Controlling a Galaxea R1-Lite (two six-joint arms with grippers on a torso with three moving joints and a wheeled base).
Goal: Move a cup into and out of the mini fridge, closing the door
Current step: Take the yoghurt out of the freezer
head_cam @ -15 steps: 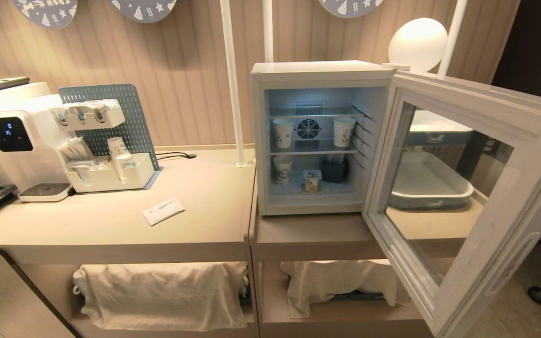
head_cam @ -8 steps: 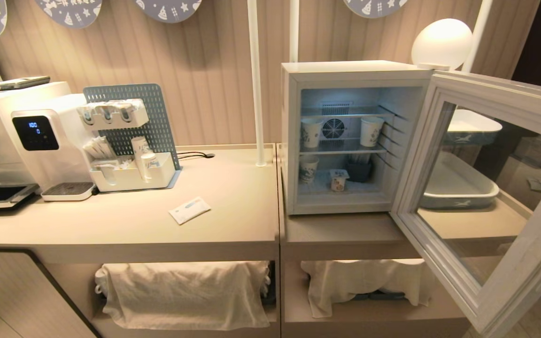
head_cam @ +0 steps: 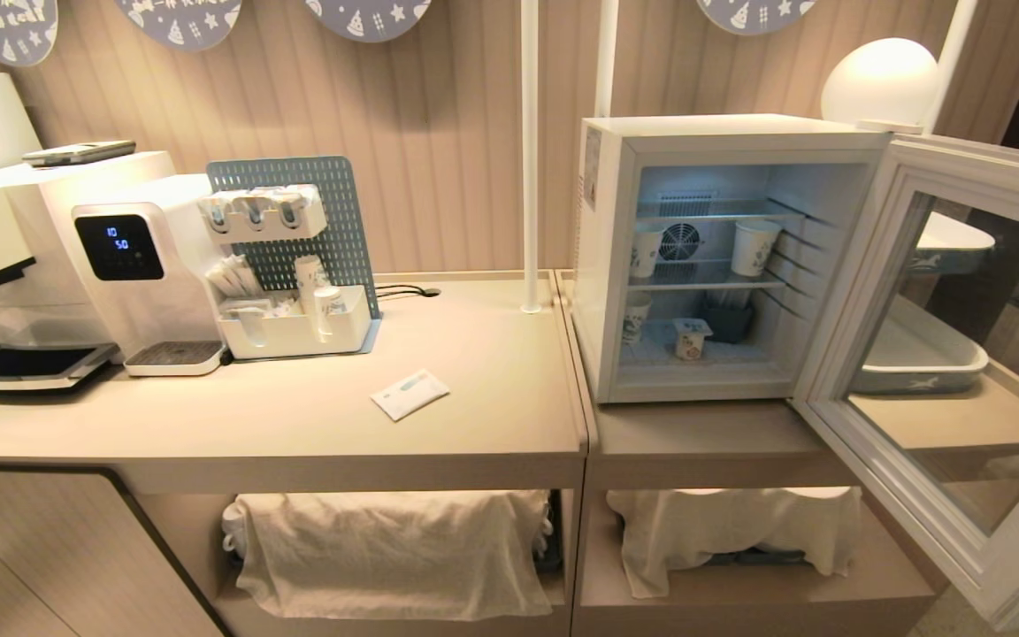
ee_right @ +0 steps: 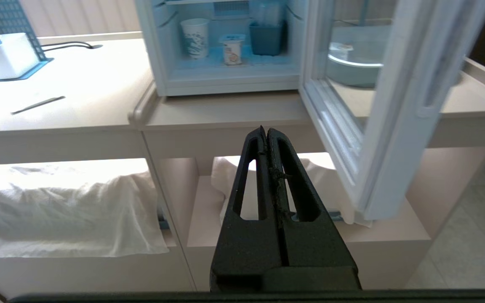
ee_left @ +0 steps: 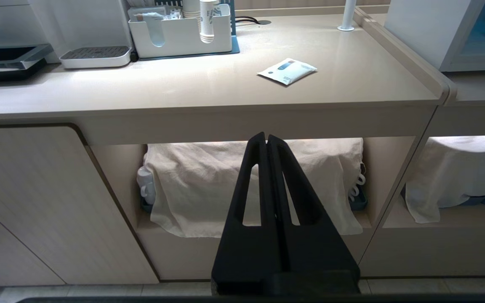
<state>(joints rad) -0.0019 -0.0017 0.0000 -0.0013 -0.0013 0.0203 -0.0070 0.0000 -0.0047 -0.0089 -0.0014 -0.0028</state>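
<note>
The cup (head_cam: pixel 689 339) stood upright, lid up, on the mini fridge (head_cam: pixel 607 265) floor; both grippers were closed, empty.

A beige ribbed wall (head_cam: pixel 439 133) backs a pale surface (head_cam: pixel 297 425) with rounded edges. White poles (head_cam: pixel 529 150) rise from it, and a glowing round lamp (head_cam: pixel 879 81) stands at the far right. Open shelves (head_cam: pixel 739 593) below hold items draped in cream cloths (head_cam: pixel 394 548). Blue-grey patterned discs (head_cam: pixel 368 13) hang above.
</note>
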